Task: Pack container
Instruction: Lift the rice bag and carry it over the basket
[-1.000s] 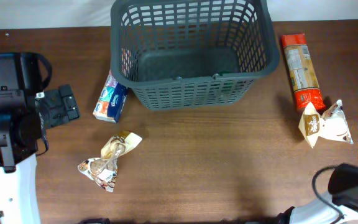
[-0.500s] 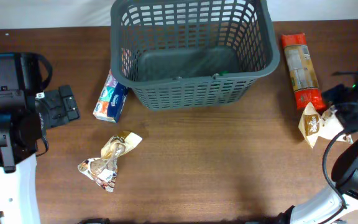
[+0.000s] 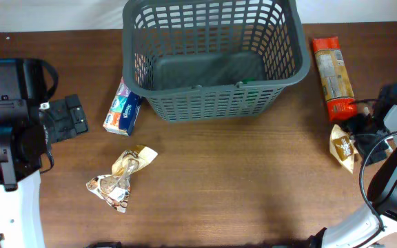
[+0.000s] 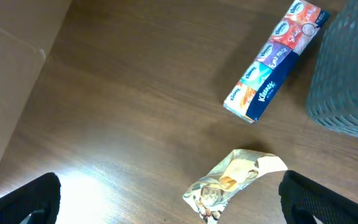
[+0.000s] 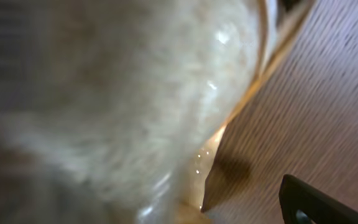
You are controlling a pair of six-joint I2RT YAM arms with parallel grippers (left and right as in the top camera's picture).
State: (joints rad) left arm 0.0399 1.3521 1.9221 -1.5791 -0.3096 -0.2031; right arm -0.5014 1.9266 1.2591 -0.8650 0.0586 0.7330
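Right end effector (image 3: 365, 132) moved in onto white packet (image 3: 343, 146); jaws spread wide, packet not clamped. Left end effector (image 3: 66, 117) spread wide, nothing held. Basket (image 3: 212, 102) seen well left of right end effector, farther back.

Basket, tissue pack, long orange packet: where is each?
basket (image 3: 212, 103), overhead view, front slotted wall
tissue pack (image 4: 270, 60), left wrist view, middle of printed face
long orange packet (image 3: 333, 77), overhead view, middle label

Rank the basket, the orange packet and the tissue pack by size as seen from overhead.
1. Basket, by far the largest.
2. Orange packet.
3. Tissue pack, somewhat shorter than the packet.
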